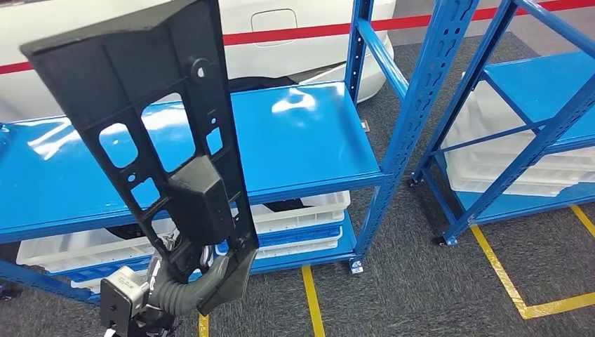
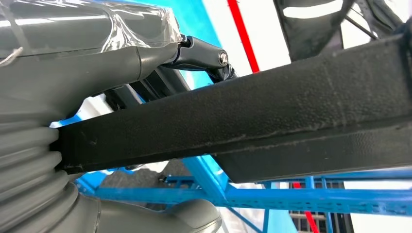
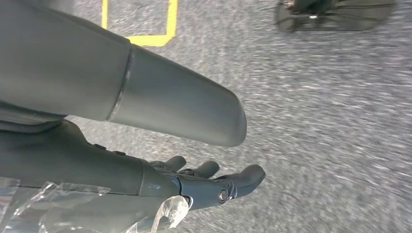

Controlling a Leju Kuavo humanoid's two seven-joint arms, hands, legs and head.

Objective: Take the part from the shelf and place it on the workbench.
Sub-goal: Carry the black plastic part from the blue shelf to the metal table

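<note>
Black plastic makes up the part (image 1: 158,133), a long flat bracket with cut-out windows and a boxy lump near its lower end, standing nearly upright and tilted a little to the left in the head view. The left hand (image 1: 193,281) grips it at the bottom, grey thumb curled around the lower edge; the left wrist view shows the same part (image 2: 272,116) as a rough dark bar running across from the ribbed wrist cover, with a dark finger (image 2: 204,53) lying over its top edge. The part is clear of the shelf, raised in front of it.

Behind it stands the blue shelf (image 1: 302,140), its glossy upper board bare where it shows, with white bins (image 1: 302,210) stacked on the level below. A white car body with a red barrier belt strung in front of it sits beyond. Further right, a second blue rack (image 1: 533,91) holds more white bins (image 1: 505,168). Grey carpet (image 1: 407,281) with yellow floor lines (image 1: 312,302) runs underneath.

The right hand (image 3: 194,179) hangs over the carpet in the right wrist view, holding nothing, its fingers stretched out and slightly apart.
</note>
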